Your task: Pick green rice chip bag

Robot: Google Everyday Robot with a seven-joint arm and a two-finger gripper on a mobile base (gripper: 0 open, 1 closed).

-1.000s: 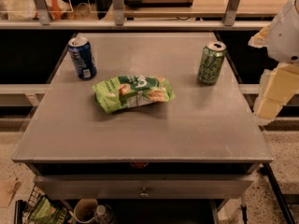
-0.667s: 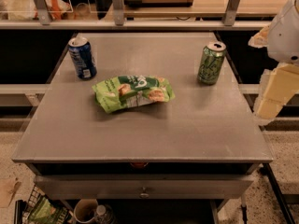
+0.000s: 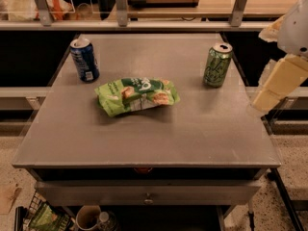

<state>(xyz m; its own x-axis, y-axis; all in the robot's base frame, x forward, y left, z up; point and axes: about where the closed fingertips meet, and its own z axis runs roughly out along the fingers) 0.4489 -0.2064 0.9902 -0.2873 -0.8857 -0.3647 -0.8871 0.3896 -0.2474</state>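
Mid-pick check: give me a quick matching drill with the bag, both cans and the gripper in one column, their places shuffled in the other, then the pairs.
Things:
1. bag
2. blue can
3. green can
4. gripper

Places:
A. in the air, past the right edge of the table
B. far left on the table, upright
C. middle of the table, lying flat
D. far right on the table, upright

Pairs: 1-C, 2-B, 3-D, 4-A
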